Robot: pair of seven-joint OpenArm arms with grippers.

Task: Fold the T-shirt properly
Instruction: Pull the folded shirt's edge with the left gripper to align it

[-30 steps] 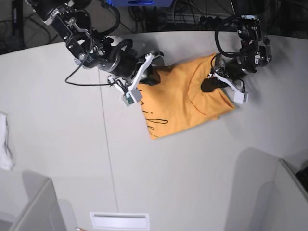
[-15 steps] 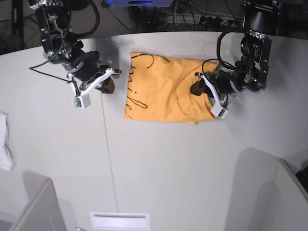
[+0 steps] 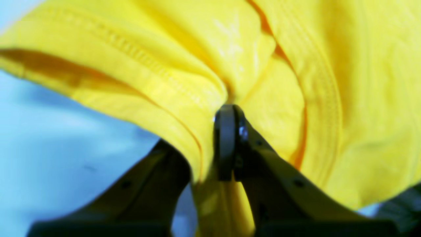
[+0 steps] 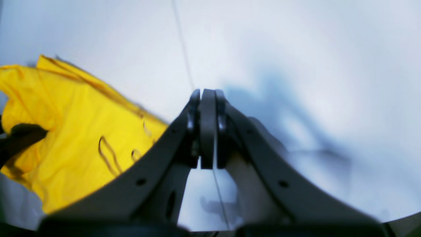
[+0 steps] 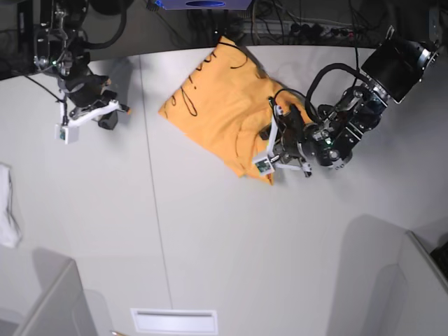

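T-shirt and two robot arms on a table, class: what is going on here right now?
A two-armed robot is folding an orange-yellow T-shirt on a pale table. The left gripper is shut on a bunched fold of the shirt's fabric at its edge. The right gripper is shut and empty, off to the side over bare table. The shirt lies rumpled, not neatly folded. A small white cloth sits apart.

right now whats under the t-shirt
The T-shirt lies on the white table, one edge pinched in the left gripper. Only bare tabletop shows around it; whatever lies beneath the cloth is covered.
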